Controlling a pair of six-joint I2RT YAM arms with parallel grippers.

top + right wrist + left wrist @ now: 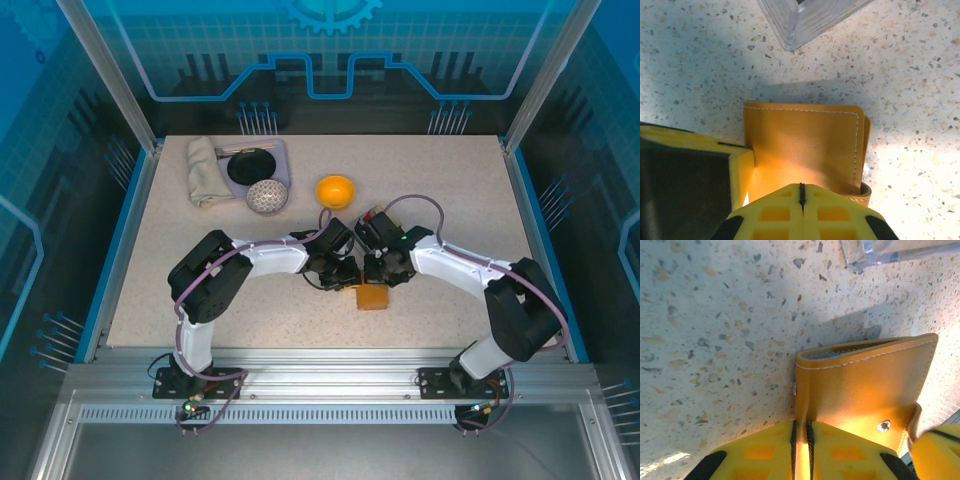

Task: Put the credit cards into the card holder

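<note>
Lying on the speckled table [450, 200], tan card holder [865, 385], one flap pinched by the left tool [801, 427], right tool [801, 190] closed at its edge, grip unclear, pocket contents hidden.

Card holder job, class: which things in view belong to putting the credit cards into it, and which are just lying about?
Belongs to the job:
card holder
left pincer
right pincer

Just lying about:
orange bowl
folded cloth
patterned ball
grey tray
black dish
</note>
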